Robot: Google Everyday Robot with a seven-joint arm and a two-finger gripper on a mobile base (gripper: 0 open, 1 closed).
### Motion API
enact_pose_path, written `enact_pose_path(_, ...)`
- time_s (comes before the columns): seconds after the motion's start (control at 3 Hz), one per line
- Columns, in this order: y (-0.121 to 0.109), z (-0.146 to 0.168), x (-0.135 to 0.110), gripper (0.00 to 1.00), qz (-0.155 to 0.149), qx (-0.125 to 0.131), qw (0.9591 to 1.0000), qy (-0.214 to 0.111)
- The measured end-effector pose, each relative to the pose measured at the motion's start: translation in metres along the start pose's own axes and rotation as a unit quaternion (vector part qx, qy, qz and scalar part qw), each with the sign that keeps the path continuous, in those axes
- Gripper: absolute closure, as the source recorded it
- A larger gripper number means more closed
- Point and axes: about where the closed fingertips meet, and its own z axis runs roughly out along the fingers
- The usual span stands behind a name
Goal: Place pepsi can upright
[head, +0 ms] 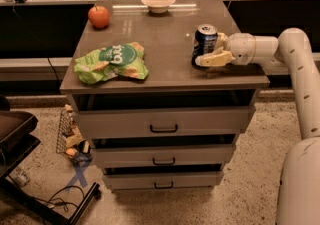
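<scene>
Pepsi can [205, 39] stands upright on the right side of the cabinet [165, 76] top, silver lid up, close to the near edge; my gripper [212, 51] is at the can's right side, low against it, reaching in from the right on the white arm [295, 64]; whether it is pinching the can or has let go I cannot tell from this view.

A crumpled green bag [111, 62] lies on the left half of the top, near the front edge and well apart from the can; a red apple [99, 16] sits at the far left corner; a pale bowl [158, 2] rests at the far edge, about midway across.

Below the top, three drawers [162, 121] are stacked, each with a dark handle at its middle; each one's front stands a little out from the frame, with a dark gap above it.

On the speckled floor to the left, a wire basket [69, 136] leans by the cabinet's lower corner with small items in it; a blue taped cross [77, 174] marks the floor just near of it; a dark stand [17, 134] fills the left edge.
</scene>
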Motion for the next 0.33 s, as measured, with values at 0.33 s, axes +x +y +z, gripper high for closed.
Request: enact_pose_path(0.33, -0.0004, 0.0023, -0.0001, 0.0, 0.0, -0.001, 1.0, 0.0)
